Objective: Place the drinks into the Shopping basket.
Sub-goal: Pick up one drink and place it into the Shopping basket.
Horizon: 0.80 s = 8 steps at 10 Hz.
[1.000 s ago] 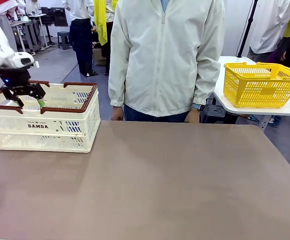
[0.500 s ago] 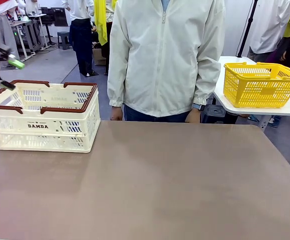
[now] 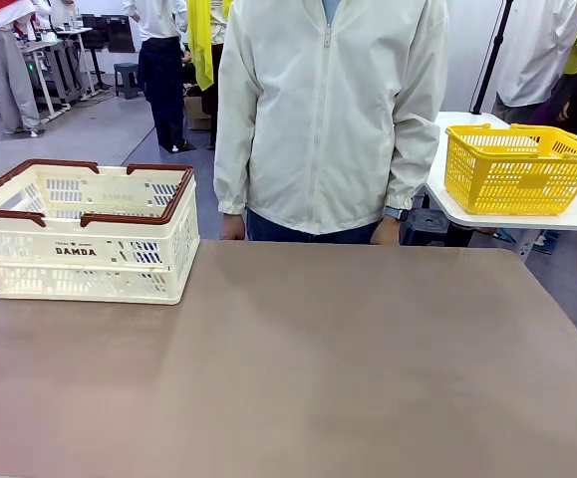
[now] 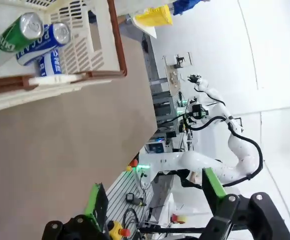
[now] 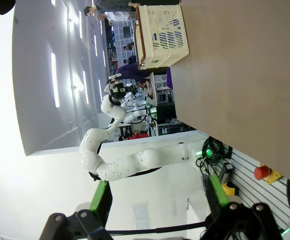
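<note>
Your left gripper and right gripper both sit retracted, fingers apart, holding nothing. Near worktop is bare, so I'd judge nothing's left to pick. Far left, the Shopping basket holds three drinks: green can and two blue-and-white cans lie on their sides, touching, against a wall. From the front, the basket wall hides them. One blue can's lettering is partly cut off by the rim.

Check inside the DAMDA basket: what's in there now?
Three cans lie on their sides in the Shopping basket: a green can and two blue-and-white cans, touching. The basket wall hides its floor in the front view.
</note>
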Each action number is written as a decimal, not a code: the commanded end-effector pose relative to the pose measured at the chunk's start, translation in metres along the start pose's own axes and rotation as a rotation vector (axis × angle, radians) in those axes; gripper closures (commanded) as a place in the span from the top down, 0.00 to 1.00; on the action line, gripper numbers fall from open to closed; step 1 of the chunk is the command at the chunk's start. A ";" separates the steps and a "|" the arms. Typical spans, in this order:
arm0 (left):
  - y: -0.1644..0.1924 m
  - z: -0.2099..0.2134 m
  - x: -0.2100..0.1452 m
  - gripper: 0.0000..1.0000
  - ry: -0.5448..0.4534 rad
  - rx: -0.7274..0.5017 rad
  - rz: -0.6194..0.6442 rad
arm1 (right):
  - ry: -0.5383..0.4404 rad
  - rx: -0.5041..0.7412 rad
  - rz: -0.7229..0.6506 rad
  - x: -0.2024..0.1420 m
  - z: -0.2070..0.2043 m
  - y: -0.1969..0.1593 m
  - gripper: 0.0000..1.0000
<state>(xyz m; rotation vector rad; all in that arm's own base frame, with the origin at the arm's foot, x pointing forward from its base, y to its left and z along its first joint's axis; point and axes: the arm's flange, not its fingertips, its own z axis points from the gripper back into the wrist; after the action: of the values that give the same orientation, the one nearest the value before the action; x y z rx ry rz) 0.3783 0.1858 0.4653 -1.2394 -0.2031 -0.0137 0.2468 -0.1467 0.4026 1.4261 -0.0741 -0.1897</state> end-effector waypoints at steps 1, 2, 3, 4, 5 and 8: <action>0.008 -0.005 0.004 1.00 0.083 0.023 -0.064 | 0.003 -0.002 -0.011 0.000 0.001 0.007 1.00; 0.000 0.000 0.000 1.00 0.000 0.000 0.000 | 0.003 -0.002 -0.011 0.000 0.001 0.007 1.00; 0.000 0.000 0.000 1.00 0.000 0.000 0.000 | 0.003 -0.002 -0.011 0.000 0.001 0.007 1.00; 0.000 0.000 0.000 1.00 0.000 0.000 0.000 | 0.003 -0.002 -0.011 0.000 0.001 0.007 1.00; 0.000 0.000 0.000 1.00 0.000 0.000 0.000 | 0.003 -0.002 -0.011 0.000 0.001 0.007 1.00; 0.000 0.000 0.000 1.00 0.000 0.000 0.000 | 0.003 -0.002 -0.011 0.000 0.001 0.007 1.00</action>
<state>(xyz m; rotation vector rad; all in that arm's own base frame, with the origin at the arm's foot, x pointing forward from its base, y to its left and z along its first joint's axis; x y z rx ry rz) 0.3783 0.1874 0.4590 -1.2316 -0.1962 -0.0359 0.2468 -0.1468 0.4026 1.4261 -0.0743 -0.1897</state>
